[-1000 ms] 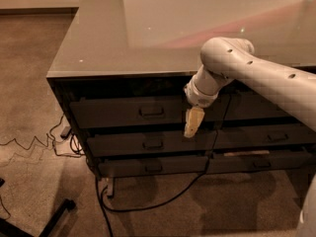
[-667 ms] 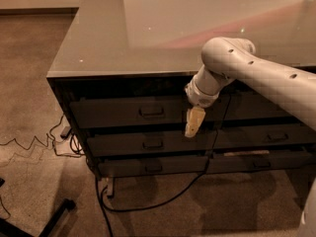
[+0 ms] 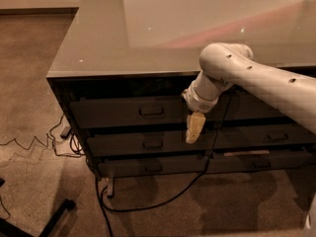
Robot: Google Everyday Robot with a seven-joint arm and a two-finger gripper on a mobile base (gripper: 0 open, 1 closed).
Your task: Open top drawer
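Top drawer closed, just under the glossy tabletop, in the left column, with metal pull at centre; gripper hanging near its right end, pointing down, right of the pull; wide or narrow: cannot tell.
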